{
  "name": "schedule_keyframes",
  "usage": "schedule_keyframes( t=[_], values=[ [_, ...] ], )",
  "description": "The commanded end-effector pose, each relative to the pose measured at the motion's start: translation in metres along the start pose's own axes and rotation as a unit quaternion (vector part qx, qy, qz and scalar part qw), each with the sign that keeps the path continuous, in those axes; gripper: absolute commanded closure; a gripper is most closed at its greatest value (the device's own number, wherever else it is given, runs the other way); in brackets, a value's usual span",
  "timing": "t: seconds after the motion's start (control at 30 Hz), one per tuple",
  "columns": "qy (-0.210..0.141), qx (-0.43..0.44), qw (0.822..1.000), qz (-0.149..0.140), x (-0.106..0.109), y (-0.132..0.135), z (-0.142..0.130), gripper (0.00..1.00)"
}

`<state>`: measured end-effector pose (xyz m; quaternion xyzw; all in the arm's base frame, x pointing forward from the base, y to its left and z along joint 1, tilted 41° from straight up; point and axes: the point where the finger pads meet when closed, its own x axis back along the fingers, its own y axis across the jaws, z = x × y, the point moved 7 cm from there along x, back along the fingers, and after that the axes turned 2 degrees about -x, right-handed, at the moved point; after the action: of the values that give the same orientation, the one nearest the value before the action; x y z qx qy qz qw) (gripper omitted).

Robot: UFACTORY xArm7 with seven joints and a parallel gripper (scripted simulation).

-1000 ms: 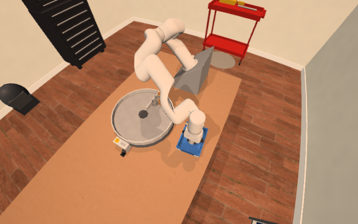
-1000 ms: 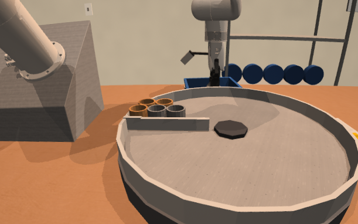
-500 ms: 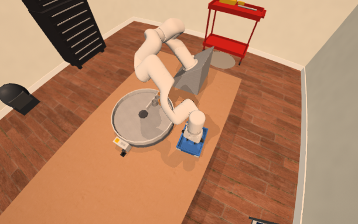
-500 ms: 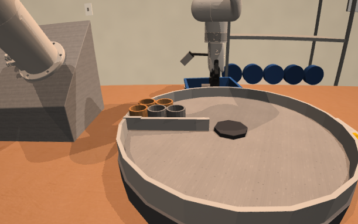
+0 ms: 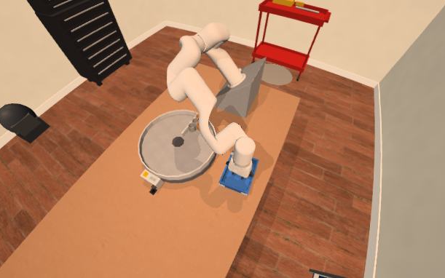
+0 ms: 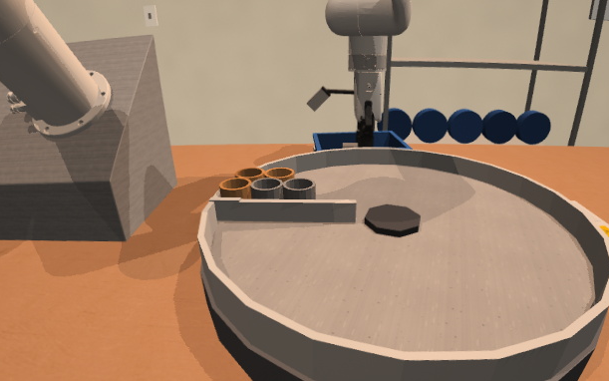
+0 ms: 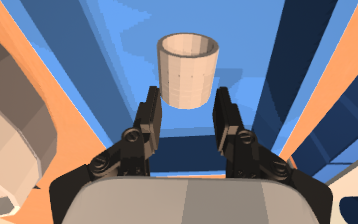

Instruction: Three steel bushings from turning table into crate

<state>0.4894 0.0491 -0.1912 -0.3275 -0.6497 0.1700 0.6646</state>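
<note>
Where the fingers (image 5: 251, 174) (image 6: 365, 132) stand parted and released, one pale bushing (image 7: 186, 77) lies beyond their tips, grasped by neither.

Bushing, one: within the crate's walls, smooth, faceted, thick-rimmed; its long axis slants from the wrist view, open mouth toward the picture's top, closer end toward the fingers. Contact with the crate floor: cannot be told.

Crate (image 5: 234, 185) (image 6: 331, 141) (image 7: 177, 154), one: blue, rectangular, open-topped, on the orange counter (image 5: 121, 218) (image 6: 91, 309) (image 7: 75, 145), beside the turntable (image 5: 143, 153) (image 6: 405, 355).

Steel bushings (image 5: 192, 128) (image 6: 299, 190), two: grey, hollow cylinders, upright on the turntable, axes vertical, mouths up, behind a straight pale bar (image 5: 185, 131) (image 6: 285, 212).

Copper bushings (image 6: 235, 189), three: orange, likewise upright, grouped by the steel pair.

Turntable: round, pale grey, finely streaked, with raised faceted rim and dark polygonal hub (image 5: 178, 142) (image 6: 392, 217).
</note>
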Motion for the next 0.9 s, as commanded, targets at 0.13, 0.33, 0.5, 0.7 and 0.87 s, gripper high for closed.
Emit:
schedule_keyframes(
  t=[0.13, 0.33, 0.5, 0.7, 0.87],
  values=[
    [-0.002, 0.000, 1.000, -0.002, 0.003, 0.001, -0.001, 0.52],
    [-0.002, 0.000, 1.000, -0.002, 0.006, 0.001, -0.001, 0.52],
    [-0.002, 0.000, 1.000, -0.002, 0.011, 0.001, -0.001, 0.52],
    [-0.002, 0.000, 1.000, -0.002, 0.033, 0.001, -0.001, 0.52],
    [-0.002, 0.000, 1.000, -0.002, 0.057, 0.001, -0.001, 0.52]
  ],
)
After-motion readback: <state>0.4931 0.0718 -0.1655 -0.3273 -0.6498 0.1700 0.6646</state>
